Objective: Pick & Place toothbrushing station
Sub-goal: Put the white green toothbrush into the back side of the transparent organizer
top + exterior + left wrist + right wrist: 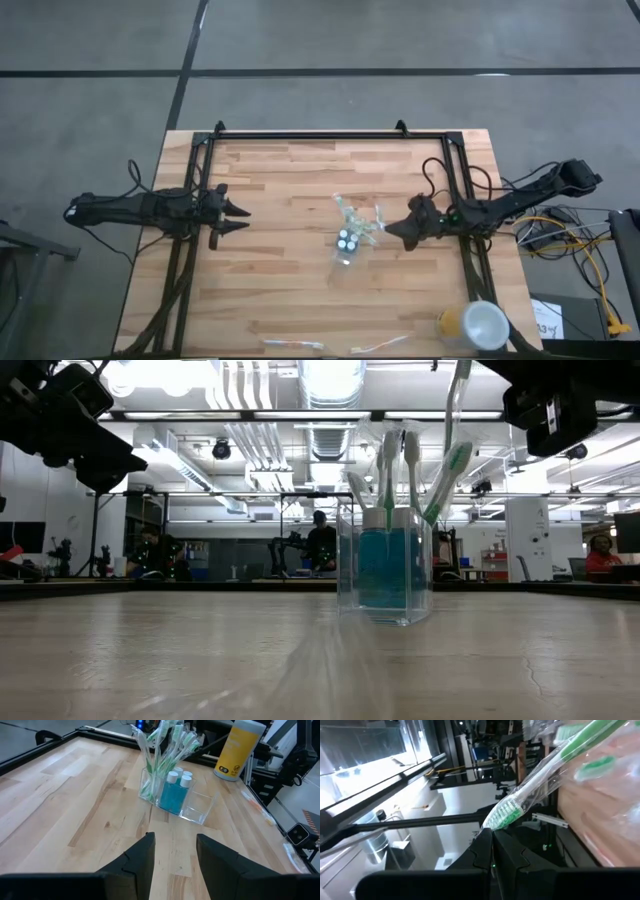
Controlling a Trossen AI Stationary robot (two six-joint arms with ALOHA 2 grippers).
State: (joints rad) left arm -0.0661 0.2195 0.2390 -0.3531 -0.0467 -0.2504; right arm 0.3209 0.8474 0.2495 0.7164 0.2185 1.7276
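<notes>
The toothbrushing station [350,238] stands upright on its base on the wooden table, right of centre. It is a small clear container [172,795] holding several white-and-green toothbrushes [165,750], heads up, and four small bluish tubes with white round caps [179,776]. It also shows in the low view [385,565]. My right gripper [398,228] is shut just to the right of the station, and one toothbrush's bristle head [502,814] lies right at its fingertips. My left gripper [238,215] is open and empty near the table's left side, pointing at the station [172,855]. My right gripper's shut fingertips [487,837] come level from the table's right, with a toothbrush's bristle head [495,820] just beyond them. I cannot tell whether they touch it or hold it.
A yellow cup with a white top [475,325] is at the near right corner. Thin loose pieces [292,344] [380,346] lie along the near edge. Black frame rails [320,134] border the far edge and both sides. People show in the room beyond [320,545].
</notes>
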